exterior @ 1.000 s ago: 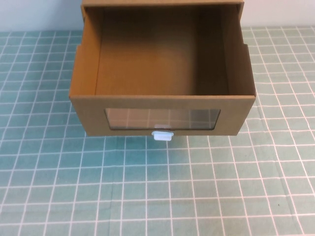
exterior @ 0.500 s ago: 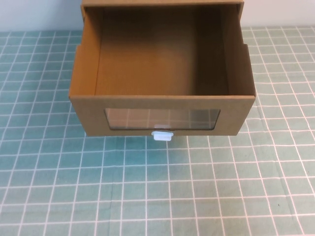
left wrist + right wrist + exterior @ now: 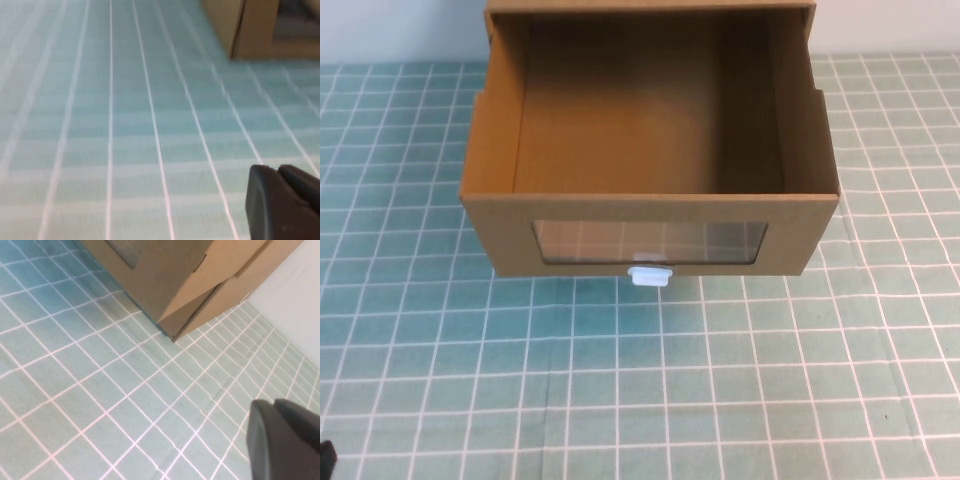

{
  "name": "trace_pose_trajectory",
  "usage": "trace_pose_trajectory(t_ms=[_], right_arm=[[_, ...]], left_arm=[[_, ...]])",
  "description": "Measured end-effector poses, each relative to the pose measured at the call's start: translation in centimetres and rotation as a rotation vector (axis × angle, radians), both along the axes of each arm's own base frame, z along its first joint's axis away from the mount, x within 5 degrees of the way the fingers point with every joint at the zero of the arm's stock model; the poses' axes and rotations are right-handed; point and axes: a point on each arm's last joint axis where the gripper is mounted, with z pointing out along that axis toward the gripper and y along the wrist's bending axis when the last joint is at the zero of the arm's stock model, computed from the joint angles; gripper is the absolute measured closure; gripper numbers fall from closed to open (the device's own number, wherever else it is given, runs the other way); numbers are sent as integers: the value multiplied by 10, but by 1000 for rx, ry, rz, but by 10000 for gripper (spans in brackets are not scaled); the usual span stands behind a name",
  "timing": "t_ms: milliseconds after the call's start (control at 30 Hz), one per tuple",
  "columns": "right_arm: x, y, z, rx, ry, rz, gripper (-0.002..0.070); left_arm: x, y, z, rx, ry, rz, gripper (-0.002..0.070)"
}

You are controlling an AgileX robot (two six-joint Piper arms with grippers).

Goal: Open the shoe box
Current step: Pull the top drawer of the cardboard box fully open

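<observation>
A dark tip of the left arm [image 3: 325, 458] has entered the high view at 7 o'clock; the shoe box [image 3: 650, 205] stays at 12 o'clock on the worktop [image 3: 620, 380], drawer drawn out, white pull tab [image 3: 651, 275] at its 6 o'clock. The left gripper [image 3: 276, 170] and right gripper [image 3: 272, 405] hang low over the worktop, off the box's 7 and 5 o'clock, both pressed together, empty.

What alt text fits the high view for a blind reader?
An empty brown cardboard shoe box stands open on a teal grid mat, its drawer with clear window and white pull tab slid toward the camera. The left tool is perhaps the dark sliver at the near left corner; the right tool is outside this view.
</observation>
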Motion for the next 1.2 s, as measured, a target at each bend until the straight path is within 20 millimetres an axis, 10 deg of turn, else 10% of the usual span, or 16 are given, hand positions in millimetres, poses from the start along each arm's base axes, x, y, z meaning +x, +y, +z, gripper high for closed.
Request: trace_pose_trajectory(t_ms=[933,1200], right_arm=[[-4,-17,6,46,-55,-128,689],[-13,-23,3,649,211,-375,689]], left_arm=[[-1,0,-3,-45,33,11,677],[-1,-1,-3,-47,33,11,678]])
